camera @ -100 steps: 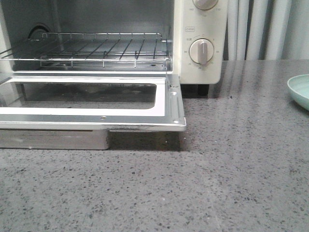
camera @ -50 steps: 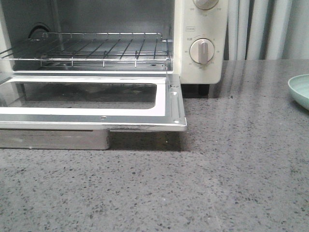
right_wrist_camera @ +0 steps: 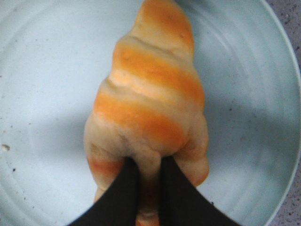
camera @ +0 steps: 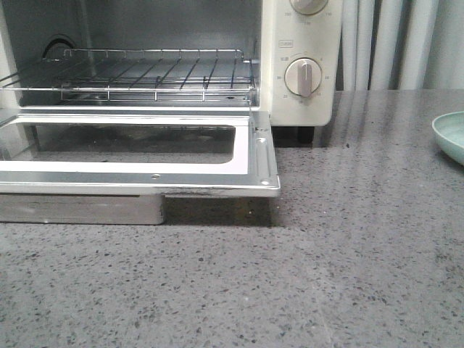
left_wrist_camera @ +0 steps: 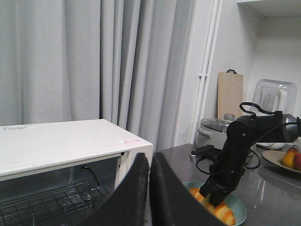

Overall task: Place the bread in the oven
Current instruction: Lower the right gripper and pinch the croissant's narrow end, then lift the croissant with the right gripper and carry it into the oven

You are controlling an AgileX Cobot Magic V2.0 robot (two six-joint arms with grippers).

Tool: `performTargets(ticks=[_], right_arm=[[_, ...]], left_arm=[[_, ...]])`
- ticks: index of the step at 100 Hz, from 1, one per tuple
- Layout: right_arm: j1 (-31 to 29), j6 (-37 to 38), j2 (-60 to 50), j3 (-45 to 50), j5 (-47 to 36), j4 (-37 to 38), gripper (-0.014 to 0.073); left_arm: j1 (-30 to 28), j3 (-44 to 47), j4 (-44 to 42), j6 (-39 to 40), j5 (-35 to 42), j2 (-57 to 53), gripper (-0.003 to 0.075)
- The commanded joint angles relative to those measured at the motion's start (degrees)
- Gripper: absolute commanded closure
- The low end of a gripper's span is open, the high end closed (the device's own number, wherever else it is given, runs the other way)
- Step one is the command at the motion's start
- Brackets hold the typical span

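The bread [right_wrist_camera: 150,103], golden-brown with cream stripes, lies in a pale green plate [right_wrist_camera: 42,94]. My right gripper [right_wrist_camera: 146,169] is shut on the bread, its black fingers pinching the roll's middle. In the left wrist view the right arm [left_wrist_camera: 237,155] reaches down onto the bread [left_wrist_camera: 223,213] in the plate [left_wrist_camera: 241,207]. The cream oven [camera: 301,65] stands at the left with its door [camera: 257,163] dropped open and its wire rack [camera: 145,76] bare; it also shows in the left wrist view [left_wrist_camera: 61,141]. My left gripper [left_wrist_camera: 149,162] is shut and empty, held high.
The plate's rim [camera: 449,134] shows at the right edge of the front view on the grey speckled counter [camera: 326,254]. A pot [left_wrist_camera: 214,132], a cutting board [left_wrist_camera: 230,94], a blender jug [left_wrist_camera: 275,96] and a fruit dish [left_wrist_camera: 287,157] stand behind.
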State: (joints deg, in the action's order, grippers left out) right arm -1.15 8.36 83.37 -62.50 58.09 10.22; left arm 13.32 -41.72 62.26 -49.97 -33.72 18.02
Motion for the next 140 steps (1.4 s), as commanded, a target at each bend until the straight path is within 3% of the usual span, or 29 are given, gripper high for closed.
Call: performTargets(ticks=[1,30,53,67,83,103,124,140], right_arm=[[-0.13,-1.52,-2.68,-2.12,2.03,0.12,0.0665],[4.6,-4.55,-13.69,-8.52,15.48,-0.35,0.0665],[17.53,-5.51,-23.24,-8.86,16.79,-7.43,0.0664],[27.97,-5.4,-23.91,-8.86,16.68,-7.79,0.0662],[37.89,-4.31,-20.64,-8.86,15.92,-7.56,0.0662],[45.68,-4.31,-13.87,-10.33,12.12,-7.07,0.0662],[53.65,-4.31,-4.42,-20.06,10.87,0.52,0.0662],[55.27,-6.88,3.12,-29.29,10.74,4.13,0.0662]], left_arm=[[0.23,-1.64,1.88,0.01,1.94,0.71,0.0741],[0.23,-1.64,1.88,0.01,2.17,0.71,0.0741],[0.23,-1.64,1.73,0.01,5.44,0.71,0.0741],[0.23,-1.64,1.33,-0.38,6.2,0.71,0.0741],[0.23,-1.64,1.07,-0.38,6.2,0.71,0.0741],[0.23,-1.64,1.07,-0.38,6.2,0.71,0.0741],[0.23,-1.64,1.07,-0.38,6.09,0.71,0.0741],[0.23,-1.64,1.07,-0.38,6.09,0.71,0.0741]])
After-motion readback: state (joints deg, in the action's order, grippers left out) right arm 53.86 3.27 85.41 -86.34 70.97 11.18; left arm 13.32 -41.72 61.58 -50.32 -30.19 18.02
